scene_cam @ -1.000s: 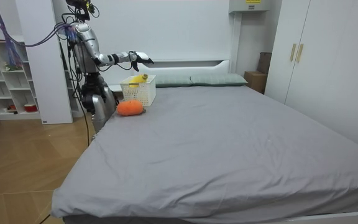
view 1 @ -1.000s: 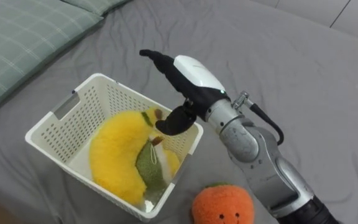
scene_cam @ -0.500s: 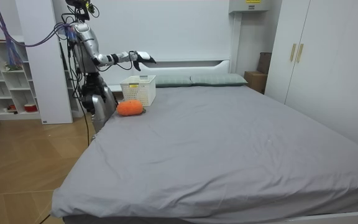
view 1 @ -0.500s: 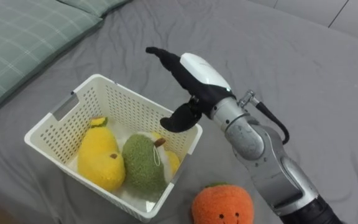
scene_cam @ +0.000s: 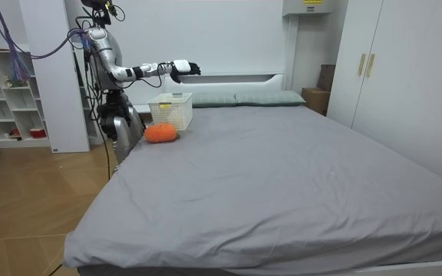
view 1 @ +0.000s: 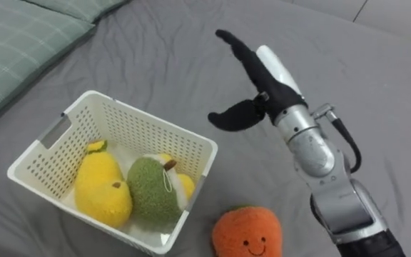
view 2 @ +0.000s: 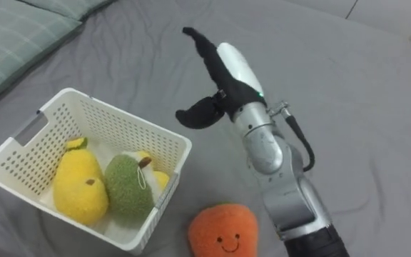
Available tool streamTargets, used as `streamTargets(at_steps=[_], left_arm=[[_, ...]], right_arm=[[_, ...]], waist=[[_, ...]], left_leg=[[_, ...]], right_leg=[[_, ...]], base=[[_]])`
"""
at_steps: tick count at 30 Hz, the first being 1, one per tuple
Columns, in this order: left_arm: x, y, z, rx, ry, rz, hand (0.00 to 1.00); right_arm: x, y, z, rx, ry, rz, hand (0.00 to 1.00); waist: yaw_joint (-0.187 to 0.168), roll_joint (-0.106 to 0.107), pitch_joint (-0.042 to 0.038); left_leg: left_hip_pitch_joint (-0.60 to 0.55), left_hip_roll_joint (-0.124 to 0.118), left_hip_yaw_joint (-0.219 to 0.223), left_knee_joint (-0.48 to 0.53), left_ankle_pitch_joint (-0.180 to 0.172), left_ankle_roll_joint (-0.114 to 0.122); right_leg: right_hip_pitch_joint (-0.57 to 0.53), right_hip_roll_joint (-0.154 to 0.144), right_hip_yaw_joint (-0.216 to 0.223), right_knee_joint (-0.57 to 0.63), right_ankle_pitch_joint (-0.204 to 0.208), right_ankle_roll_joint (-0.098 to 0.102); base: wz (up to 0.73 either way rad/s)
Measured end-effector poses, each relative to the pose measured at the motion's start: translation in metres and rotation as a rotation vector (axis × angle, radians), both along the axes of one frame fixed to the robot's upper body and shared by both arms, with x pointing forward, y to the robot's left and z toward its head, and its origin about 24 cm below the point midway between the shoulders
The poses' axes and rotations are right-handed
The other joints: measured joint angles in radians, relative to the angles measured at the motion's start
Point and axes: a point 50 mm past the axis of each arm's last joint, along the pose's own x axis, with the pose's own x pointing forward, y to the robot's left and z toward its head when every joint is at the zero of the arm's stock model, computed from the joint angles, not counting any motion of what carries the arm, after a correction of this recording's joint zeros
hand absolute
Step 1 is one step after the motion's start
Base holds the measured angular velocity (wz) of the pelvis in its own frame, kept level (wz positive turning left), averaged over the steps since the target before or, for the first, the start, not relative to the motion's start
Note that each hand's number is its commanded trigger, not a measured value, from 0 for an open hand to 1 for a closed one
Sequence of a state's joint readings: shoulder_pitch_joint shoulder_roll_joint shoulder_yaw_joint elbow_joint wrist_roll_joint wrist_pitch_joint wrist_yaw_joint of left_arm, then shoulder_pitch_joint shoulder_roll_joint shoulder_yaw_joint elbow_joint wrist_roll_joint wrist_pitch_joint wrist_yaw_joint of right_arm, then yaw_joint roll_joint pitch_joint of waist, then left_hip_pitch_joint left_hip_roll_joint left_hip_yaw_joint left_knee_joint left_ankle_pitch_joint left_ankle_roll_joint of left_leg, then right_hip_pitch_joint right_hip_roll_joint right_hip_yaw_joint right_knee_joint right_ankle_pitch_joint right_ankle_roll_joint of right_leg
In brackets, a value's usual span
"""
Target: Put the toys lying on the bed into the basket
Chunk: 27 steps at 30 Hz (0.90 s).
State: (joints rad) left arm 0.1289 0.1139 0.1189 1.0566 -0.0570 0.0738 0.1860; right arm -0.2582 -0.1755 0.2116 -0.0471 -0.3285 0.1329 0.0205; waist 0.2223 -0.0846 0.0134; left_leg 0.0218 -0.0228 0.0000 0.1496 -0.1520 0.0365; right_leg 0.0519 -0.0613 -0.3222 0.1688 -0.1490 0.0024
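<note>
Right now your right hand [view 1: 271, 86] hangs above the grey bed [view 1: 362, 86], just past the far corner of the white basket [view 1: 148, 123]. Its fingers are straight and close together, the thumb is splayed to the side, and it holds nothing. In the basket a yellow plush toy [view 1: 100, 187] and a green plush toy [view 1: 150, 189] lie side by side, touching. A bit of yellow behind the green one may be a third toy, but it is mostly hidden. The orange plush toy [view 1: 247, 232] lies on the bed just beside the basket's near corner, outside it. In the room view you see the robot standing at the bedside near the head end.
</note>
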Motion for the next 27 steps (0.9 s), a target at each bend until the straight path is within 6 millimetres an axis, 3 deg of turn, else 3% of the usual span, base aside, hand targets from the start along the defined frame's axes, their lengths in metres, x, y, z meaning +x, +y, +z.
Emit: streamTargets(at_steps=[2,5,11,16,20,27], left_arm=[[-0.009,0.001,-0.001,0.000,0.016,0.028,0.00],[-0.023,0.005,-0.002,0.009,0.042,0.062,0.00],[-0.032,0.006,-0.002,0.013,0.054,0.084,0.00],[-0.027,0.008,-0.001,0.014,0.038,0.078,0.00],[-0.011,0.003,0.000,-0.001,-0.003,0.053,0.00],[-0.006,0.003,0.001,-0.006,-0.012,0.049,0.00]], right_arm=[[-0.006,-0.013,-0.006,0.019,0.011,-0.047,0.00],[-0.013,-0.032,-0.021,0.053,0.063,-0.120,0.00],[-0.029,-0.066,-0.045,0.083,0.145,-0.250,0.00],[-0.033,-0.069,-0.056,0.057,0.198,-0.245,0.00],[-0.044,-0.064,-0.089,0.006,0.354,-0.195,0.00],[-0.062,-0.042,-0.126,-0.136,0.543,-0.054,0.00]], waist=[[-0.022,0.010,-0.0067],[-0.052,0.021,-0.0106],[-0.092,0.034,-0.0114],[-0.117,0.032,-0.0121],[-0.116,0.028,-0.0113],[-0.108,0.021,-0.0069]], left_leg=[[0.000,0.000,0.001,-0.001,-0.001,0.001],[0.009,0.001,0.013,-0.002,-0.001,0.001],[0.013,0.010,0.046,-0.004,-0.006,0.000],[0.020,0.010,0.054,0.003,-0.008,-0.001],[0.026,0.009,0.053,0.001,-0.010,0.001],[0.017,0.009,0.054,-0.002,-0.010,0.001]], right_leg=[[0.000,-0.005,0.000,0.000,0.000,0.000],[0.005,-0.006,0.004,0.000,0.000,0.000],[0.000,-0.001,0.032,0.003,0.001,-0.002],[0.005,0.002,0.044,-0.001,0.002,-0.002],[0.012,0.002,0.045,-0.002,0.000,0.001],[0.000,0.003,0.048,-0.003,0.000,0.001]], base=[[-0.02],[-0.04],[-0.14],[-0.09],[0.03],[-0.01]])
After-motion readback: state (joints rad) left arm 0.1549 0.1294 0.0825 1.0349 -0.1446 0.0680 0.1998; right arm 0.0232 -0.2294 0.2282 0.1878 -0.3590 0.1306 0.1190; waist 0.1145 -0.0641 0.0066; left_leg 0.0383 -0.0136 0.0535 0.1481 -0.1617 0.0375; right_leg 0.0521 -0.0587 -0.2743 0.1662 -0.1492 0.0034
